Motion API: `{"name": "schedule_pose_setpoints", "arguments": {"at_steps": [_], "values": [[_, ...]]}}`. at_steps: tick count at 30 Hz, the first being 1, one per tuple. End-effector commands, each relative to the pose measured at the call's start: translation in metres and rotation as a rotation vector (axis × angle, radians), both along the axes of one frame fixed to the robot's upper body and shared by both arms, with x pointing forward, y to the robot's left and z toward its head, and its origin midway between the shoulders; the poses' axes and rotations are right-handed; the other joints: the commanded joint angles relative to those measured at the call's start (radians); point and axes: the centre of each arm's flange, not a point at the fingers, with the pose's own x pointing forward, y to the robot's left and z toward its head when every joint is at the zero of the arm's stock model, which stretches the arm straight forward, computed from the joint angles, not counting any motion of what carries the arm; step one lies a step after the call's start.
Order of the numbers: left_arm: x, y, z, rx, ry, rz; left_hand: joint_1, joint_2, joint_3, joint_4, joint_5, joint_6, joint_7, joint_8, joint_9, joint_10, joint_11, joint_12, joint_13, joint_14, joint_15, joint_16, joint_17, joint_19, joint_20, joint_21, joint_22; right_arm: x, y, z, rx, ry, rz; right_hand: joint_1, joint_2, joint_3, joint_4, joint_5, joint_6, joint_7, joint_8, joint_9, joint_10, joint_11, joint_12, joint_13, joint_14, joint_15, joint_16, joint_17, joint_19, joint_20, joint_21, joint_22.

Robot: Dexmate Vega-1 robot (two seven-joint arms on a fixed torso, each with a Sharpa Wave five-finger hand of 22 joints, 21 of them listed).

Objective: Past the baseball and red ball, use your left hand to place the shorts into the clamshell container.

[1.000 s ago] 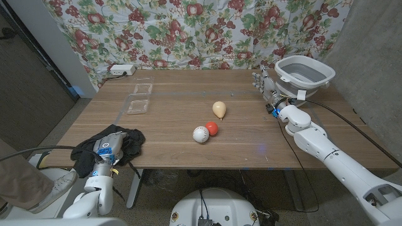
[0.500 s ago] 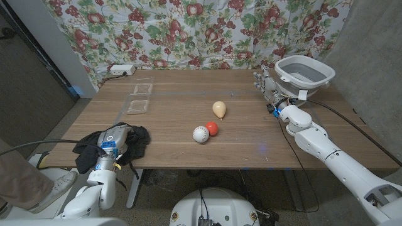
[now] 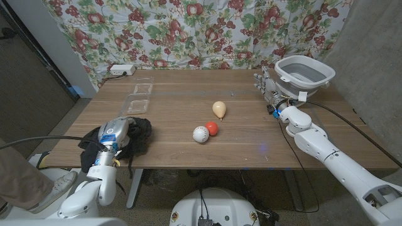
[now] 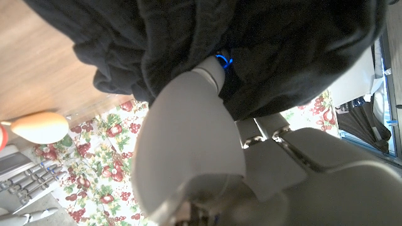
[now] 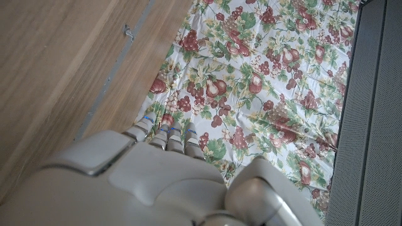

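My left hand (image 3: 115,133) holds the black shorts (image 3: 137,135) bunched over the table's near left corner; the dark cloth (image 4: 251,44) drapes over its fingers in the left wrist view. The clear clamshell container (image 3: 139,96) lies open farther back on the left side of the table. A white baseball (image 3: 200,134) and a red ball (image 3: 212,128) touch each other near the table's middle. My right hand (image 3: 267,85) is held up over the table at the far right, beside the grey basin, holding nothing, fingers extended.
A pale yellow pear-shaped thing (image 3: 218,109) lies behind the two balls, also seen as an orange blur (image 4: 39,127). A grey basin (image 3: 304,71) stands at the back right corner. A white power strip (image 3: 122,69) sits at the back left. A flowered cloth (image 3: 201,31) hangs behind.
My left hand has carried the shorts up and forward, from the table's near edge to over its near left corner. The right arm is unmoved.
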Motion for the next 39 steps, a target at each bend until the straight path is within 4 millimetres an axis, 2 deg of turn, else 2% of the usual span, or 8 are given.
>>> {"name": "schedule_pose_setpoints", "arguments": {"at_steps": [1,14,26,39], "values": [[-0.008,-0.008,0.022,0.011,-0.08,-0.052,0.014,0.005,0.011,0.0,0.007,0.063,0.052,0.006,0.002,0.014,-0.004,0.006,0.001,0.114,-0.184,0.005,0.354,0.029,-0.212,0.4,0.285,0.002,0.0,-0.002,0.005,0.006,0.003,0.011,0.009,0.004,-0.001,0.005,0.009,0.002,0.004,0.002,0.006,0.003,0.007,0.003,0.004,-0.004,0.004,0.002,0.006,0.0,0.005,0.005],[-0.017,-0.017,0.048,0.018,-0.172,-0.092,0.015,0.0,0.015,0.001,0.008,0.071,0.053,0.009,0.0,0.022,-0.005,0.006,-0.003,0.121,-0.184,0.003,0.358,0.029,-0.211,0.402,0.284,0.004,0.0,-0.005,0.018,0.014,0.003,0.013,0.01,0.006,-0.002,0.004,0.009,0.002,0.004,0.002,0.006,0.005,0.007,0.003,0.004,-0.004,0.003,0.002,0.006,-0.001,0.005,0.005],[-0.025,-0.026,0.06,0.022,-0.218,-0.129,0.018,-0.008,0.018,0.002,0.008,0.094,0.063,0.013,-0.013,0.055,0.0,0.009,-0.017,0.133,-0.185,-0.003,0.349,0.032,-0.212,0.398,0.277,0.005,0.0,-0.009,0.025,0.024,0.003,0.02,0.013,0.01,-0.005,0.004,0.007,0.002,0.002,0.002,0.005,0.005,0.006,0.003,0.002,-0.003,0.003,0.002,0.005,0.0,0.004,0.005],[-0.027,-0.025,0.073,0.041,-0.273,-0.131,0.019,-0.023,0.025,0.0,0.008,0.124,0.071,0.01,-0.04,0.091,0.0,0.008,-0.041,0.16,-0.185,-0.007,0.341,0.051,-0.207,0.396,0.266,0.007,0.0,-0.006,0.023,0.021,0.005,0.028,0.018,0.016,-0.009,0.003,0.009,0.003,0.003,0.002,0.005,0.005,0.005,0.003,0.003,-0.003,0.003,0.001,0.005,0.001,0.004,0.005]]}}
